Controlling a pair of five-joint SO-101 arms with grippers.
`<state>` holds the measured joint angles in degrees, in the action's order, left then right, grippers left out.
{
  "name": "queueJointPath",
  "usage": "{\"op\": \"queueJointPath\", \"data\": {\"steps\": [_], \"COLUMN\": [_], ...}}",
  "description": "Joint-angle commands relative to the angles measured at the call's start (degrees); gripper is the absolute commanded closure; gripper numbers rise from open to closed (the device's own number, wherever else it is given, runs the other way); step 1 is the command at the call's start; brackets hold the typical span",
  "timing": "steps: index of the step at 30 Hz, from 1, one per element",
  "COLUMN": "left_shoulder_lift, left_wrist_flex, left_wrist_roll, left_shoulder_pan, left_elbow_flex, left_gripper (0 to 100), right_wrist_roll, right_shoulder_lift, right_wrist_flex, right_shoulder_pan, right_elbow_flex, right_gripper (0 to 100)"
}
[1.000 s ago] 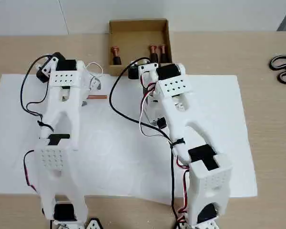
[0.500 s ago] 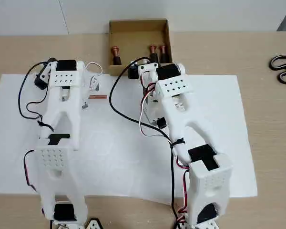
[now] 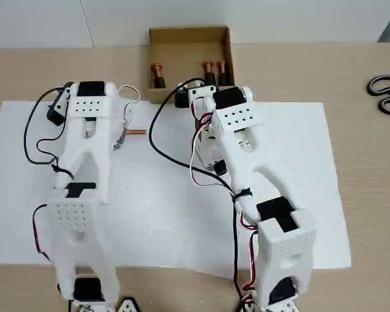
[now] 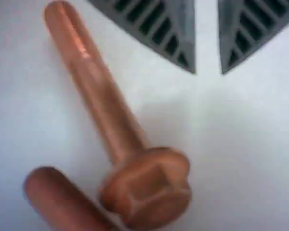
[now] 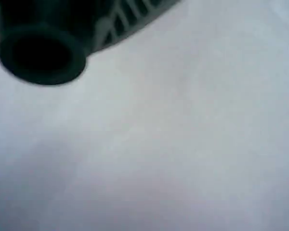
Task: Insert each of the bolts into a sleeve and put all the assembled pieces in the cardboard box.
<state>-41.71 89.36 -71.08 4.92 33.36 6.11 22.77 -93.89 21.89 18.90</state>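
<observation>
Here, bolt (image 4: 116, 121) just beside left claw (image 4: 207, 67), jaws apart.

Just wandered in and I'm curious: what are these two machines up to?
Two robot arms are pairing copper bolts with black sleeves and boxing them. Three finished pieces already stand in the cardboard box. The left hand, open, hovers over two loose bolts lying on the white paper. The right arm has a black sleeve close at its tip.
</observation>
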Motion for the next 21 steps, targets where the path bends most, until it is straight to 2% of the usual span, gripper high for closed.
{"op": "queueJointPath", "data": {"steps": [1,6,11,15,21], "left_shoulder_lift": [0.62,0.97,1.23,1.14,0.53], "left_wrist_flex": [-0.09,0.62,5.01,8.70,7.47], "left_wrist_roll": [-0.44,-0.44,0.26,2.02,2.46], "left_shoulder_pan": [-0.35,-0.35,-1.23,-2.20,-1.76], "left_elbow_flex": [0.40,0.04,4.09,9.98,12.09], "left_gripper": [100,100,99,94,86], "right_wrist_roll": [0.00,0.00,0.00,0.00,0.00], "right_shoulder_lift": [-3.91,-3.91,-3.91,-3.91,-3.91], "right_wrist_flex": [0.40,0.40,0.40,0.40,0.40], "right_shoulder_pan": [-0.66,-0.66,-0.66,-0.66,-0.66], "right_elbow_flex": [0.26,0.26,0.26,0.26,0.26], "right_gripper": [99.3,99.3,99.3,99.3,99.3]}}
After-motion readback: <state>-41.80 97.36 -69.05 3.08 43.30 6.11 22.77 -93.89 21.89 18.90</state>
